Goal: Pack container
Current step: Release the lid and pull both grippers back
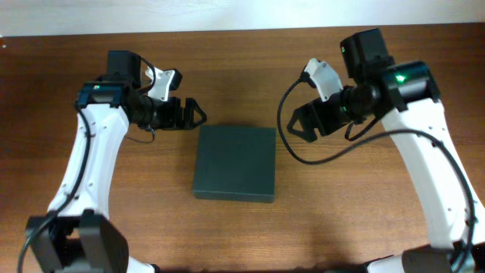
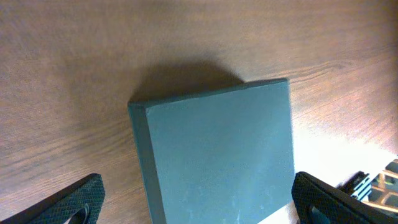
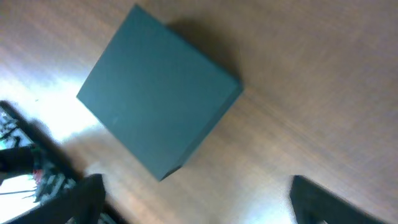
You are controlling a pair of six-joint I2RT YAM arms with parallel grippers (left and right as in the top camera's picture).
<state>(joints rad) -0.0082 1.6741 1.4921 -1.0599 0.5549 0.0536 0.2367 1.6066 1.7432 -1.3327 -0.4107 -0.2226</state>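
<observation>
Here, matte dark green container (image 1: 236,162), lid shut, flat on wooden table (image 1: 242,61).

Soft wrist-view blur, white glare on table (image 2: 339,146)

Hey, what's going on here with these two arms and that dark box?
Two robot arms are working at a box that lies with its lid shut in the middle of the table. Neither one touches it. The left hand and the right hand are both open and empty, one on each side of the box near its far corners.
</observation>
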